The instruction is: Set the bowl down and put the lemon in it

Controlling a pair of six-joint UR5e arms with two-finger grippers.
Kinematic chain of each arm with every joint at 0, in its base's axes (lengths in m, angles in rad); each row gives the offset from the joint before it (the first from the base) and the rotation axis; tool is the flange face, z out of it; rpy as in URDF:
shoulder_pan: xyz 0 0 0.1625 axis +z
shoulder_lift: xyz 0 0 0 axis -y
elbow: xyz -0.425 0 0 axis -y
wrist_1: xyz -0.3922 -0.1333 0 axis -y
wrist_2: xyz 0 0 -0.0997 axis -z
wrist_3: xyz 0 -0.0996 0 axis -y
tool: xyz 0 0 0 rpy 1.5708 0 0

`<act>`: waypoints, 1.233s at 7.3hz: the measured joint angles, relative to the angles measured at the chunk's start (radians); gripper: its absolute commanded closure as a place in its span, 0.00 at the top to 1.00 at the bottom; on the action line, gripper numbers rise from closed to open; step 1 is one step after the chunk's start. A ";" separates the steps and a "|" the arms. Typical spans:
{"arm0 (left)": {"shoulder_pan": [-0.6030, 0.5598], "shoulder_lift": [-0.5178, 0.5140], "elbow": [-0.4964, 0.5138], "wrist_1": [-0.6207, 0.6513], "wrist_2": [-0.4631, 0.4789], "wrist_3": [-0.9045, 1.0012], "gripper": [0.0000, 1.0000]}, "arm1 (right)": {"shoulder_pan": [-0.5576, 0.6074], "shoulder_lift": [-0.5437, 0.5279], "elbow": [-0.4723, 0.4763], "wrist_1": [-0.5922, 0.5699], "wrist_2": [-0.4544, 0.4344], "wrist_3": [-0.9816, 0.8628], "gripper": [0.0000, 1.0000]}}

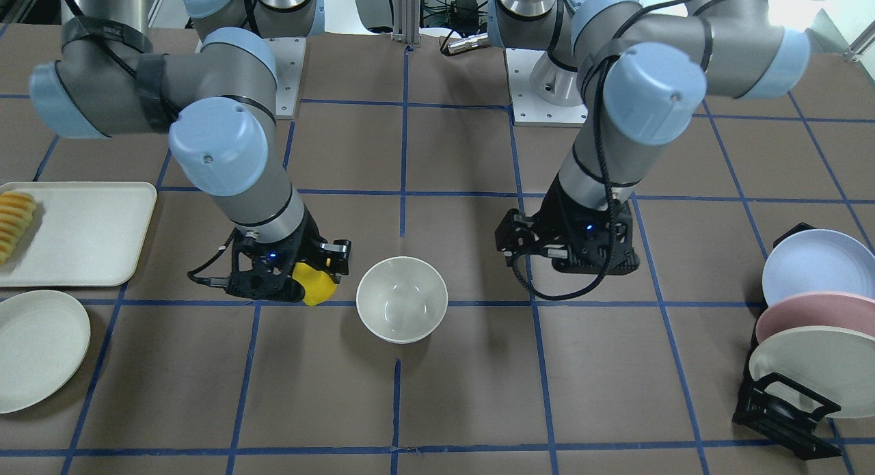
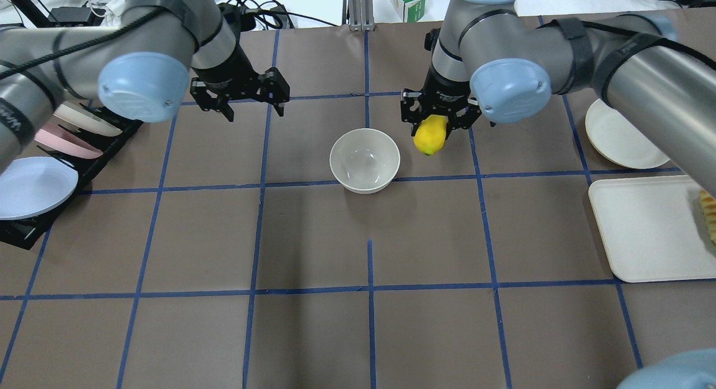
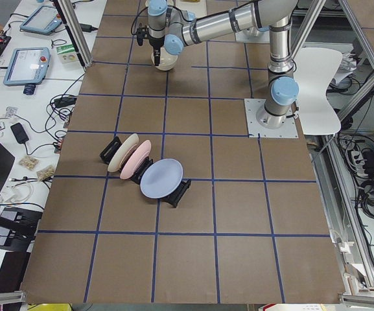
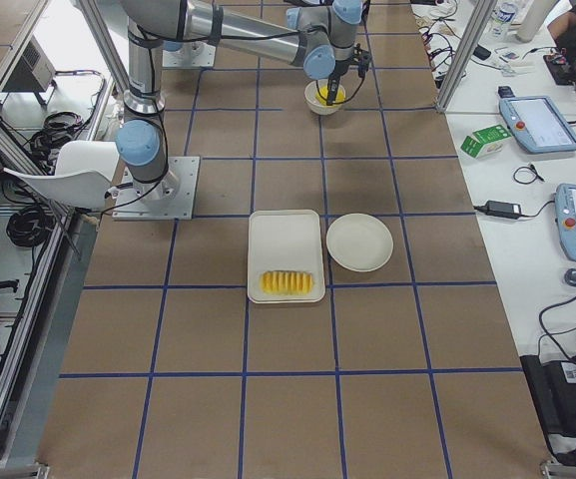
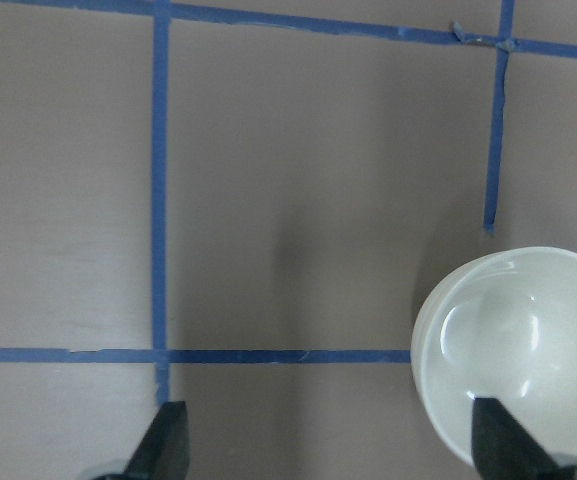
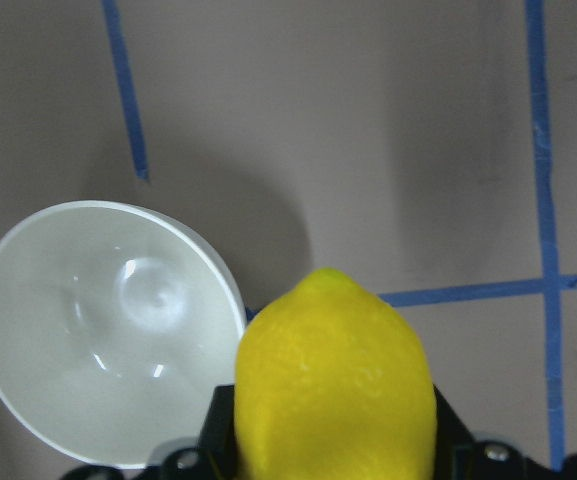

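Half the job looks done: the deep, glossy off-white bowl point(image 2: 364, 160) sits upright and empty on the brown taped table point(image 2: 313, 333). Just beside its rim, the right gripper point(image 2: 432, 126) clamps the bright, dimpled oval lemon point(image 2: 430, 137); dropping it in remains. The left gripper point(image 2: 254, 112) hangs spread, holding nothing
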 measured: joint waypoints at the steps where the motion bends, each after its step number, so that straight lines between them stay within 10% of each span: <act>1: 0.032 0.056 0.006 -0.082 0.028 0.071 1.00 | 0.047 0.036 -0.022 -0.035 0.001 0.040 0.00; 8: 0.073 0.208 0.000 -0.221 0.049 0.191 1.00 | 0.168 0.208 -0.099 -0.094 -0.017 0.182 0.00; 9: 0.073 0.213 -0.002 -0.219 0.047 0.187 1.00 | 0.168 0.219 -0.099 -0.094 -0.014 0.183 0.20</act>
